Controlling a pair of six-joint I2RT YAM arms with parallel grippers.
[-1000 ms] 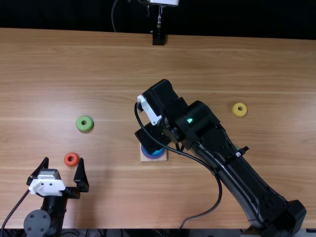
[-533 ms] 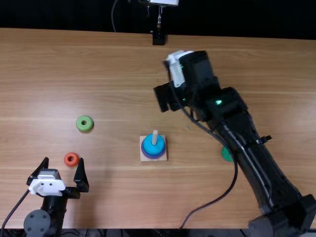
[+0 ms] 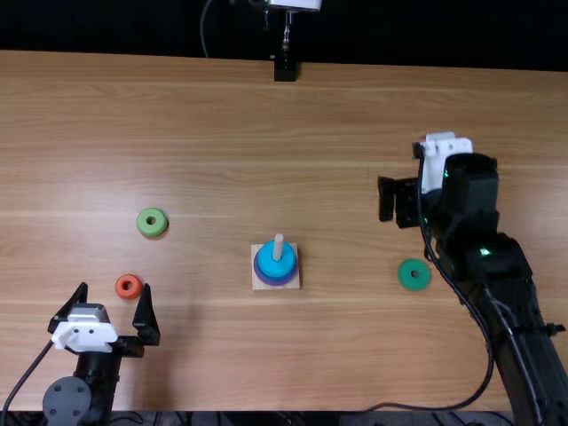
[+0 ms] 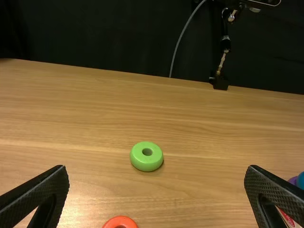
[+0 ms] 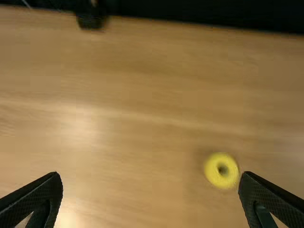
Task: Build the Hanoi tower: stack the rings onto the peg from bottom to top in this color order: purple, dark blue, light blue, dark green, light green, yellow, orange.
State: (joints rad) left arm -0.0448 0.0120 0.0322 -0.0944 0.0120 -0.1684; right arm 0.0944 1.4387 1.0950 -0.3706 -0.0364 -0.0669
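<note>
My left gripper (image 3: pixel 114 292) stands open near the red-orange ring (image 3: pixel 121 287); its left wrist view shows the gripper (image 4: pixel 156 190) and the light green ring (image 4: pixel 146 165). My right gripper (image 3: pixel 399 201) is over the table's right part, beyond the dark green ring (image 3: pixel 414 283). In its wrist view, the gripper (image 5: pixel 150 197) is open with nothing held, and the yellow ring (image 5: pixel 213 172) lies near one finger. A light blue ring (image 3: pixel 276 265) sits around the peg (image 3: pixel 279 248), above a purple-blue layer (image 3: pixel 275 282); I cannot tell whether that is one ring or two.
The peg's square wooden base (image 3: pixel 258 285) rests on the table (image 3: pixel 222 355) between the two arms. A black stand (image 3: pixel 285 69) rises at the table's far edge. A cable hangs beside the right arm.
My right arm has swung away from above the peg toward the right side. The peg and its rings came into view, then the dark green ring; the left arm kept still.
</note>
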